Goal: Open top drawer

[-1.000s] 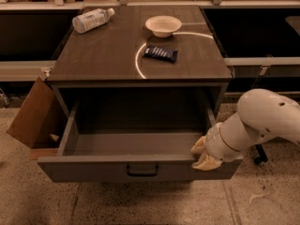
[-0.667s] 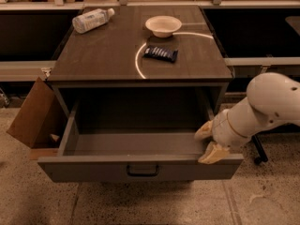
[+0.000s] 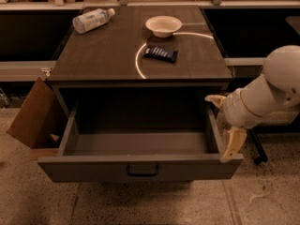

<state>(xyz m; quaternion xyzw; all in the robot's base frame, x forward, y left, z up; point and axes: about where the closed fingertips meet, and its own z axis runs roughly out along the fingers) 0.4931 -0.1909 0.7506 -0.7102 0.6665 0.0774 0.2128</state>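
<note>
The top drawer [image 3: 93, 168] fills the lower centre of the frame, extended far out of the cabinet [image 3: 117, 55]. The gripper [image 3: 223, 123] sits at centre right beside the drawer's right wall, fingers spread wide and holding nothing. Judgement: the opening is essentially complete, so no grasp is needed.

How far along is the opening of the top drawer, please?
Done: the top drawer stands pulled well out of the cabinet, its inside exposed. In hand: the gripper sits open at the drawer's right side, near the front corner. Left: probably only backing away.
</note>
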